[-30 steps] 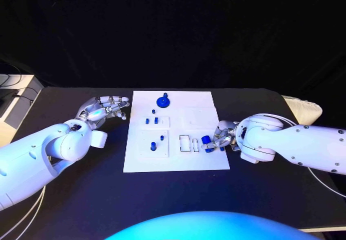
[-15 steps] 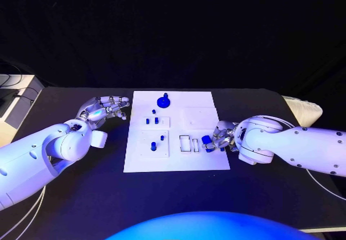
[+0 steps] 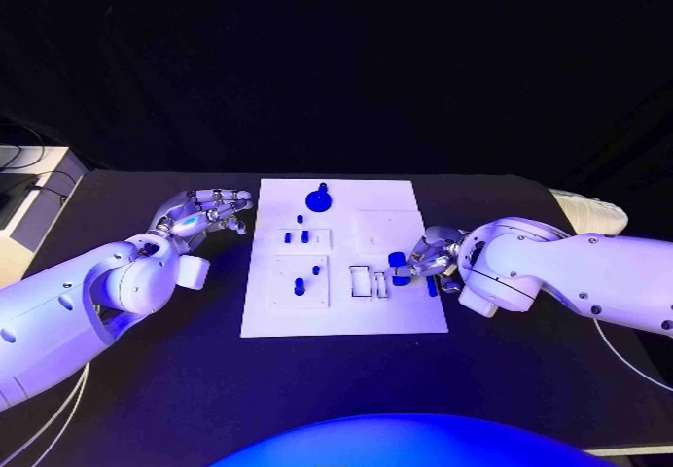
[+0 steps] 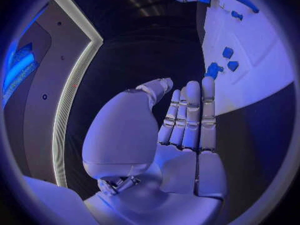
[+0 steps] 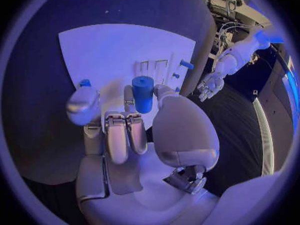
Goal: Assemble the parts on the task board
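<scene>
Moved since a second ago: my right robot hand [image 3: 429, 261] had crept slightly up the task board [image 3: 345, 321] with its blue part [image 3: 399, 261]; my left stayed put.
Right robot hand: it gripped the blue cylinder part [image 5: 142, 93] between its fingertips [image 5: 164, 91] over the board's right side.
Part's axis: in the right wrist view I saw the cylinder's long axis running along the fingers, its flat end facing away from the palm toward the board.
Part's place: it sat just beside the two outlined rectangular slots [image 3: 369, 281]; I could not tell whether it touched the board.
Left robot hand [image 3: 205, 212]: it held nothing, fingers straight and side by side [image 4: 190, 116], over the black tabletop [image 3: 168, 370] just beside the board's left edge.
Other parts: a round blue piece [image 3: 318, 200] lay near the board's far edge, and small blue pieces [image 3: 296, 236] lay in the left-hand recesses, one [image 3: 298, 285] lengthwise toward me.
</scene>
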Motion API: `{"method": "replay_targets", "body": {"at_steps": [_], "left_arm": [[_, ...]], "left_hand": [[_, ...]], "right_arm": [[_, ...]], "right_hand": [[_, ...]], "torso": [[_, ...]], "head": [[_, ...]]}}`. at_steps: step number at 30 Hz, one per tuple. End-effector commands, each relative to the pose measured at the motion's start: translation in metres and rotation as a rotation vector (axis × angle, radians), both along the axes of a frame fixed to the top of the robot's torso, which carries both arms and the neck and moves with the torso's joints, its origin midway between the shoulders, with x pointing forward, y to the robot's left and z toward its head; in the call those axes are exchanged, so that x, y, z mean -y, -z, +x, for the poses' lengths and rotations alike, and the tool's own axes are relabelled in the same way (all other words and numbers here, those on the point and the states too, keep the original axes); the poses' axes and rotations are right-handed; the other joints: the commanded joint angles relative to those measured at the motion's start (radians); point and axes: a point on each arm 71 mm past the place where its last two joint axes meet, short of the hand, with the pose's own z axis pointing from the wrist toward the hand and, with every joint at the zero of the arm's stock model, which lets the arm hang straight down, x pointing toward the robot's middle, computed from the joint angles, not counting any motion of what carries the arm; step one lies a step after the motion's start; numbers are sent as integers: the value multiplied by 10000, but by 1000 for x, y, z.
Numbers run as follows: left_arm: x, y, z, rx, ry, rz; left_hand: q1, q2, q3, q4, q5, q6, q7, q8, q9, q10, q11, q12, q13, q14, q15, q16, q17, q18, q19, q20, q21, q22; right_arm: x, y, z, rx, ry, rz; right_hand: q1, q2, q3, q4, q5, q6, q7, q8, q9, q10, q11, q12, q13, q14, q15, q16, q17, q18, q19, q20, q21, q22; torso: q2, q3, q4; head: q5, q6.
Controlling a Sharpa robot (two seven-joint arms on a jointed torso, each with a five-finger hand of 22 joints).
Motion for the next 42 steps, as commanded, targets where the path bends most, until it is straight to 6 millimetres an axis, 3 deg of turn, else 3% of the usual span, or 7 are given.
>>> {"method": "replay_targets", "body": {"at_steps": [1, 12, 27, 36, 42], "left_arm": [[2, -1, 0, 13, 132, -139], [4, -1, -1, 4, 170, -157], [3, -1, -1, -6, 175, -151], [3, -1, -1, -11, 173, -146], [2, -1, -1, -27, 177, -138]], "left_hand": [[13, 51, -46, 24, 5, -69, -22, 9, -10, -75, -6, 59, -1, -17, 2, -32, 14, 136, -27, 37, -69, -15], [19, 51, -46, 22, 7, -67, -23, 15, -10, -84, -5, 70, 0, -18, 1, -30, 16, 137, -23, 38, -70, -16], [17, 49, -49, 25, 6, -64, -22, 21, -10, -94, -4, 80, 0, -20, 2, -29, 18, 137, -21, 39, -72, -17], [17, 49, -49, 25, 6, -64, -22, 21, -10, -94, -4, 80, 0, -20, 2, -29, 18, 137, -21, 39, -72, -17], [17, 49, -49, 25, 6, -64, -22, 21, -10, -94, -4, 80, 0, -20, 2, -29, 18, 137, -21, 39, -72, -17]], "right_arm": [[-10, -2, -2, -269, 149, 803], [-40, 6, 0, -750, -485, 979], [-56, 15, 5, -512, -896, 577], [-58, 16, 9, -247, -1016, 302], [-60, 18, 8, -495, -1279, 140]], "right_hand": [[402, 304, 238, -165, 45, 20, -65, 34, 14, 1039, -59, 45, 2591, 987, -70, 54, 2200, -51, -2, -32, -37, -8], [315, 266, 268, -148, -12, 49, -59, 24, 21, 1022, -51, 17, 2568, 979, -65, 45, 2163, -40, -21, -31, -118, -49], [142, 154, 298, -147, -134, 50, -39, -19, 32, 994, -34, -29, 2530, 968, -51, 30, 2107, -32, -49, -21, -198, -78], [-141, 8, 339, -151, -525, 71, -22, -79, 67, 975, -17, -62, 2505, 973, -35, 34, 2130, -29, -57, -5, -236, -61], [-384, -130, 310, -152, -1108, 80, -6, -129, 114, 946, 0, -113, 2467, 967, -19, 26, 2105, -21, -68, 11, -303, -60]], "torso": [[2, -1, 5], [6, -7, 14], [21, 12, 2], [27, 14, -1], [24, 11, -4]], "head": [[5, 6], [42, -18], [116, -39], [150, -50], [163, -78]]}}
